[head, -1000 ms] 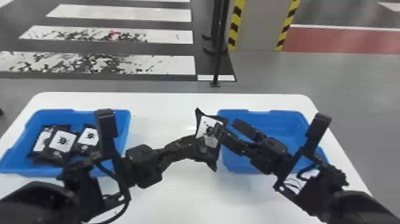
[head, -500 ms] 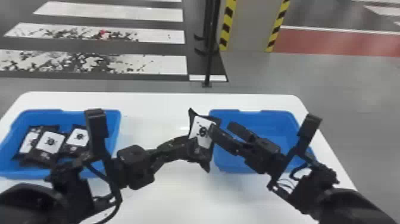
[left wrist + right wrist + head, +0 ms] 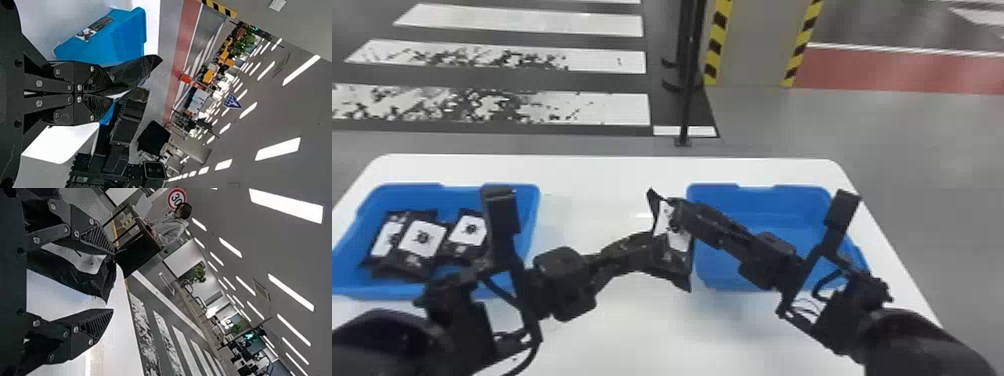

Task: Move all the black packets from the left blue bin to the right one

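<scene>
Passing black packet [image 3: 674, 260] between arms: finding, transfer incomplete

The packet was upright and tilted above the white table [image 3: 612, 340], between the two bins and just beside the right blue bin [image 3: 757, 196]. The left gripper [image 3: 112, 92] was clamped on one edge of it. The right gripper [image 3: 113, 281] had its fingers about half open and closing, with the packet between them, lying closer to one finger; whether it touched could not be told. At least three other packets [image 3: 422, 239] lay in the left blue bin [image 3: 347, 274].

Handling was judged light and soft, the film likely slippery and apt to crease, with little risk of breakage. The sound hold for the right gripper was flat across the filled body, by the white label [image 3: 678, 242], clear of the left's fingers.

Against half a second earlier, the right gripper had advanced over the label, covering more of it. The left gripper's hold and the binned packets appeared unchanged.
</scene>
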Motion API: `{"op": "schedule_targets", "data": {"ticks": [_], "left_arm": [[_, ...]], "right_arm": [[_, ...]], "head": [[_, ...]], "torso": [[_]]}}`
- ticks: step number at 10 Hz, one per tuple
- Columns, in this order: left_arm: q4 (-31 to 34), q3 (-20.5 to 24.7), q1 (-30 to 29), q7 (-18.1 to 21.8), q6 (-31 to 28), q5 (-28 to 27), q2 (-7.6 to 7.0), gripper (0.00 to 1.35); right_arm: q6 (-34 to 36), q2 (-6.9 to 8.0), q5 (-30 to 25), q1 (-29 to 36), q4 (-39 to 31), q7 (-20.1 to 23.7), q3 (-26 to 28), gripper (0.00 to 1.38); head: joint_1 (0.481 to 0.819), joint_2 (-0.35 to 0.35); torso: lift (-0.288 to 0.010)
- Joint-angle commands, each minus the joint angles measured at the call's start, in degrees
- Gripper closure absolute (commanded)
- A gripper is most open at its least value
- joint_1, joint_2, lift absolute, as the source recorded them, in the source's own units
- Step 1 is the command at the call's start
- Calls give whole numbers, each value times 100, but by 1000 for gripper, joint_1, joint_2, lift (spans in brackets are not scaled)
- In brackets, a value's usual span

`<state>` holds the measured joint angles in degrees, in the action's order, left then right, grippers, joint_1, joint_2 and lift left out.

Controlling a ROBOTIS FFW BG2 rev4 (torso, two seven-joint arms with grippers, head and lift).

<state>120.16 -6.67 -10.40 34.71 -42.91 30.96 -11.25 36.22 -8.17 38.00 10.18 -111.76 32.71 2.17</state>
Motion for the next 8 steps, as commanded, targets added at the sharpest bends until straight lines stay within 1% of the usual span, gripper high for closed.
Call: {"op": "schedule_targets", "data": {"ticks": [1, 2, 3, 4, 5, 6, 7, 8], "left_arm": [[0, 16, 0, 1, 2, 1, 0, 1208], [0, 16, 14, 1, 2, 1, 9, 1208], [0, 50, 0, 1, 16, -11, 9, 1208], [0, 107, -28, -8, 16, -11, 18, 1208], [0, 164, -85, -52, 58, 35, 27, 1173], [0, 222, -141, -113, 30, 115, 44, 932], [0, 313, -211, -131, -111, 104, 71, 475], [0, 393, -282, -131, -139, 104, 71, 222]], "right_arm": [[62, 0, 96, 50, 4, 34, -11, 1259], [62, 0, 416, 50, 145, 122, -69, 1269], [62, 0, 884, 50, 341, 210, -126, 1274], [62, 0, 1078, 50, 426, 306, -137, 1274], [62, -9, 1101, 50, 398, 324, -126, 1276], [62, -9, 1124, 36, 355, 315, -80, 1276], [48, -9, 1056, -20, 355, 306, 34, 1276], [-8, -9, 1033, -90, 398, 271, 160, 1276]], "head": [[695, -95], [695, -90], [695, -87], [695, -75], [695, -61], [695, -51], [695, -48], [695, -47]], "torso": [[-140], [-140], [-140], [-140], [-140], [-140], [-140], [-140]]}}
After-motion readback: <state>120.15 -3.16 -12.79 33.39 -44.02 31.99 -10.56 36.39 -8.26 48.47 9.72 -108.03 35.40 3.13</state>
